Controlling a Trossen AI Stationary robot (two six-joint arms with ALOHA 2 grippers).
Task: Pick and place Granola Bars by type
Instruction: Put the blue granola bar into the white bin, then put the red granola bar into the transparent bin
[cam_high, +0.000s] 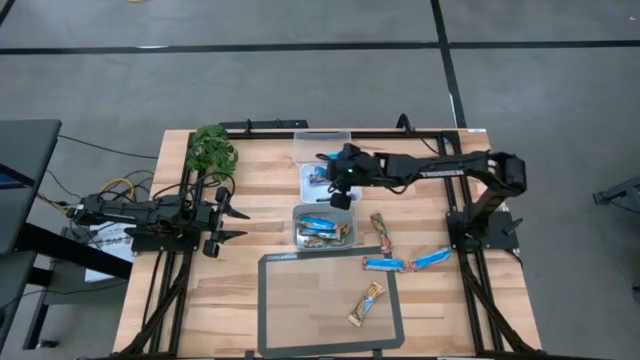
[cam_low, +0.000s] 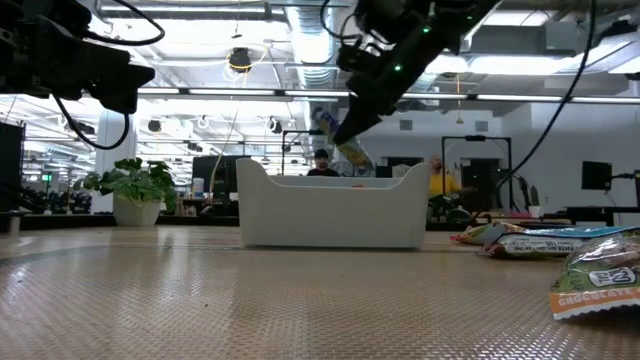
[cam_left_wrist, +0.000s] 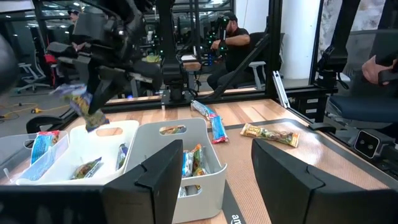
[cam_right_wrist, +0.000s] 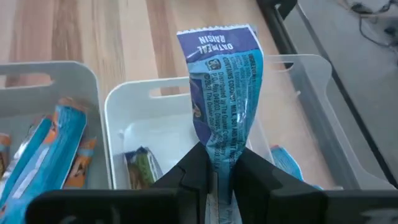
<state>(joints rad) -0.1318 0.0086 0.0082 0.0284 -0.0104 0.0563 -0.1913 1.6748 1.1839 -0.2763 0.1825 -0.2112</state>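
My right gripper (cam_high: 340, 195) hovers over the row of bins, shut on a blue and purple bar (cam_right_wrist: 224, 87) marked oatmeal raisin. The bar hangs above the middle white bin (cam_high: 318, 180), which has a bar or two inside. The near white bin (cam_high: 325, 230) holds several blue and orange bars, and the far clear bin (cam_high: 322, 143) holds a blue one. Loose bars lie flat on the table: a reddish one (cam_high: 380, 232), two blue ones (cam_high: 383, 265) (cam_high: 430, 259), and a tan one (cam_high: 366, 303) on the mat. My left gripper (cam_high: 232, 223) waits open at the table's left. My right gripper pinches the bar between its two fingers by one end of the wrapper (cam_right_wrist: 222, 146). The wrapper is squeezed narrow at the fingers (cam_right_wrist: 255, 171), and the crimped free end (cam_right_wrist: 214, 34) points away from them. The bar (cam_low: 345, 140) is lifted clear and hangs tilted above the white bin.
A dark-framed mat (cam_high: 330, 300) lies at the table's near edge. A green plant (cam_high: 212, 150) stands at the far left corner. The arm frames run along both sides of the table. People sit in the room beyond the table.
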